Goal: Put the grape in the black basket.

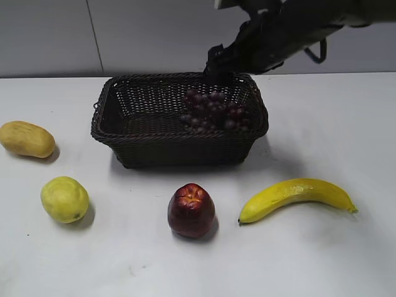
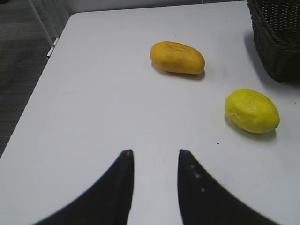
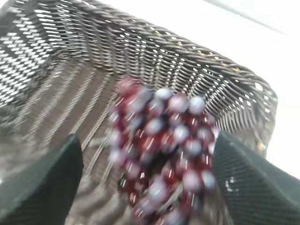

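Now the right hand [image 3: 145, 183] hangs wide over the grape [image 1: 211, 109] — bunch inside the black basket [image 1: 124, 127] — left hand [image 2: 154, 187] parted, idle.

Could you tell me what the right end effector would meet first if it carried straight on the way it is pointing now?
Most likely the grape: it lies between the open fingers of the right end effector, inside the black basket. The view is blurred, so the gap is unclear.
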